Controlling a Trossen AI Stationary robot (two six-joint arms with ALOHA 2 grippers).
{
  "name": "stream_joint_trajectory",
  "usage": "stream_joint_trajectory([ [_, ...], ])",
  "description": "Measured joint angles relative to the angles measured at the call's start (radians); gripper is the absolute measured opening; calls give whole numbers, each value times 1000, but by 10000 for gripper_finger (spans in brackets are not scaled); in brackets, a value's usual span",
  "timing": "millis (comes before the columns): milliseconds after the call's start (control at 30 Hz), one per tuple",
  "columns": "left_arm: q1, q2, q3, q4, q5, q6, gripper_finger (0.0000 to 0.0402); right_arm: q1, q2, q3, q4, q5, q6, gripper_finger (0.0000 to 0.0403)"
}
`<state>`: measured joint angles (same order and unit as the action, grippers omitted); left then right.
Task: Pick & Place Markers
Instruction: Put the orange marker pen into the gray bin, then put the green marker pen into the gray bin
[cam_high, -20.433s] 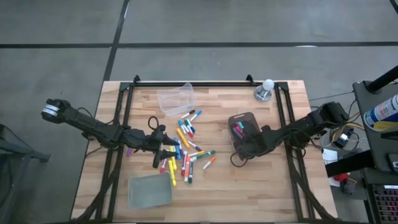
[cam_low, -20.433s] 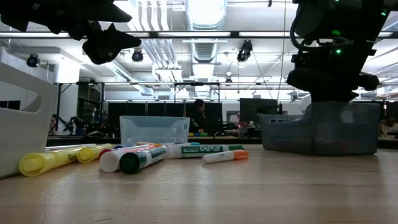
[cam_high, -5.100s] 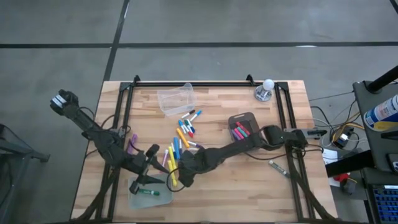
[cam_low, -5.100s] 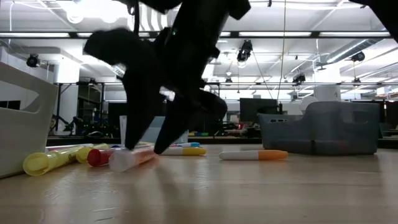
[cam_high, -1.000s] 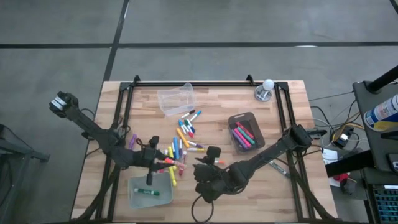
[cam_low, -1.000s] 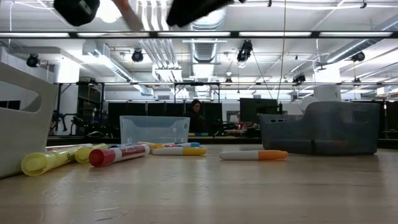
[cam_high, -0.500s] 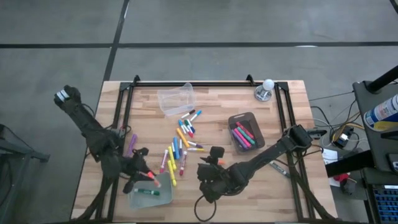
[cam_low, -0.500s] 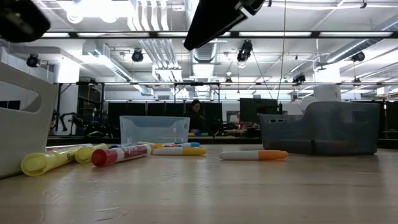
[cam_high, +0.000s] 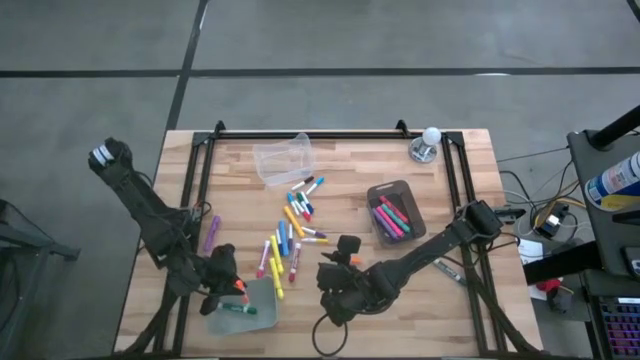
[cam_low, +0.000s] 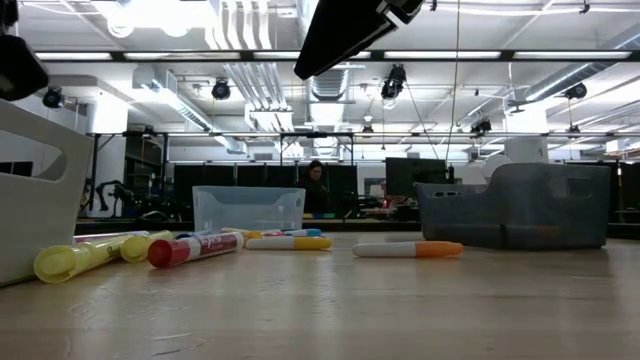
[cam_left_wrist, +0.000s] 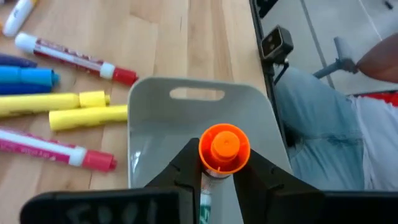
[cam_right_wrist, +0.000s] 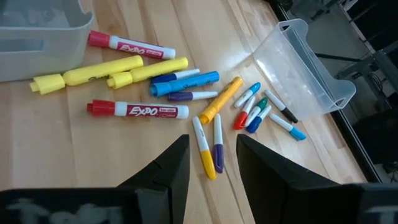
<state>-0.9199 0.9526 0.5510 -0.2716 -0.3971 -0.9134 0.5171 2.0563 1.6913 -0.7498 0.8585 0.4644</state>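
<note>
Orange-capped marker (cam_left_wrist: 224, 148) clamped in left end effector (cam_left_wrist: 214, 171).

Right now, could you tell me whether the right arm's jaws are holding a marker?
No: in the right wrist view the right gripper has its jaws apart with nothing between them, above the loose coloured markers on the wooden table.

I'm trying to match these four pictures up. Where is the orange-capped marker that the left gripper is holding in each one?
High view: orange-capped marker in the left gripper, above the grey bin.
Low view: not in it.
Left wrist view: centre bottom, clamped between the fingers, over the same bin.
Right wrist view: not in it.
Shared landmark: the grey bin, also in the low view and right wrist view.
</note>
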Motion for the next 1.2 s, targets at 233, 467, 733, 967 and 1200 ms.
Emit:
stream_joint_trajectory([
  [233, 0, 10, 0, 62, -23, 30, 122, 0, 0, 0, 0, -3, 0, 127],
  [467, 0, 9, 0, 63, -27, 33, 174, 0, 0, 1, -13, -6, 0, 127],
  [733, 0, 1, 0, 189, -33, 177, 181, 14, -30, 1, -245, -106, 156, 124],
  [967, 0, -12, 0, 349, -100, 420, 181, 25, -47, 2, -518, -245, 432, 109],
  [1200, 1, -4, 0, 511, -125, 597, 181, 42, -47, -9, -777, -467, 732, 94],
])
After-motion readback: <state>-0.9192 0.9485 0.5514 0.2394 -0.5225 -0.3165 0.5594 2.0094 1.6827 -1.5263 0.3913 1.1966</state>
